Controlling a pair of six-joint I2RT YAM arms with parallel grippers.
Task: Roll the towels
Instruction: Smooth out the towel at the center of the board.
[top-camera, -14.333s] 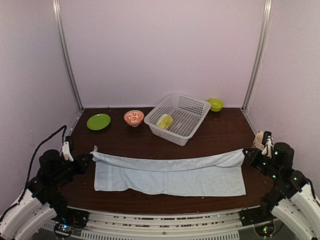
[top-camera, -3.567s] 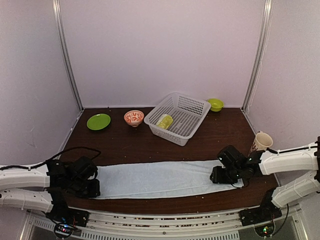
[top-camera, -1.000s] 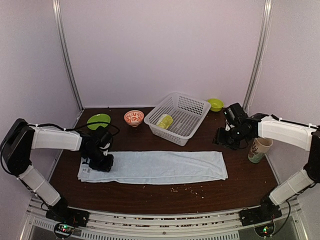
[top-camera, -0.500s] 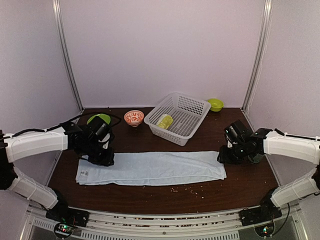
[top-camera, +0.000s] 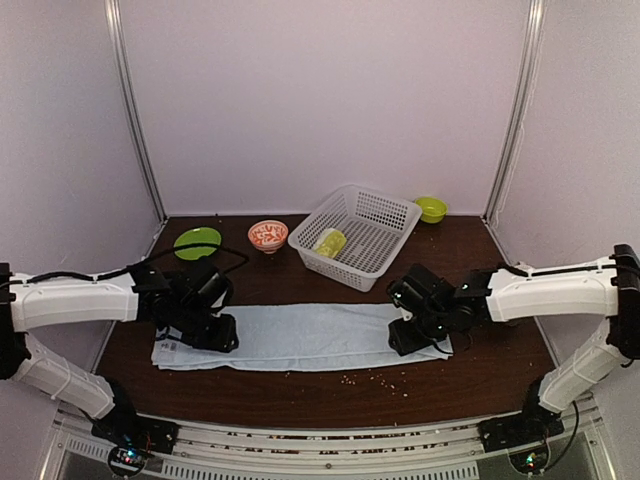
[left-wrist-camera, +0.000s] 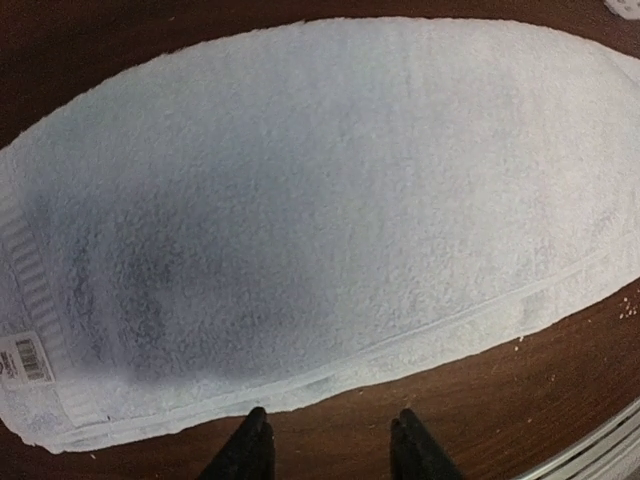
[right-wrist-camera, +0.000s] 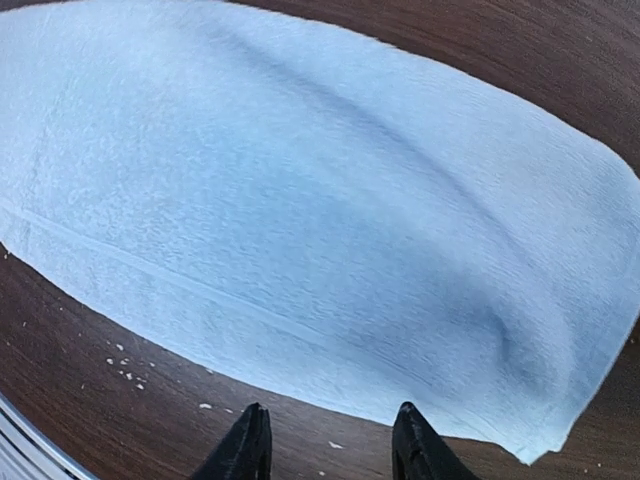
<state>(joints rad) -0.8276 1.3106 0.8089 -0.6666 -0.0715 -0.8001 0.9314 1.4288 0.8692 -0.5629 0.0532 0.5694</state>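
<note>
A pale blue towel (top-camera: 310, 337) lies folded into a long flat strip across the middle of the table. My left gripper (top-camera: 220, 334) hovers over its left end. In the left wrist view the gripper (left-wrist-camera: 330, 452) is open, its tips above bare wood just off the hem of the towel (left-wrist-camera: 320, 200). My right gripper (top-camera: 410, 338) hangs over the right end. In the right wrist view it (right-wrist-camera: 330, 445) is also open and empty beside the edge of the towel (right-wrist-camera: 300, 200). A lime-green towel (top-camera: 329, 242) sits rolled inside the basket.
The white mesh basket (top-camera: 385, 215) stands at the back centre, with an orange patterned bowl (top-camera: 267, 235) and a green plate (top-camera: 197, 242) to its left. A small green bowl (top-camera: 431, 208) is at the back right. Crumbs (top-camera: 372, 378) dot the wood in front of the towel.
My left gripper has opened and let go of the towel's left end. My right arm has swung from the back right down and left, over the towel's right end.
</note>
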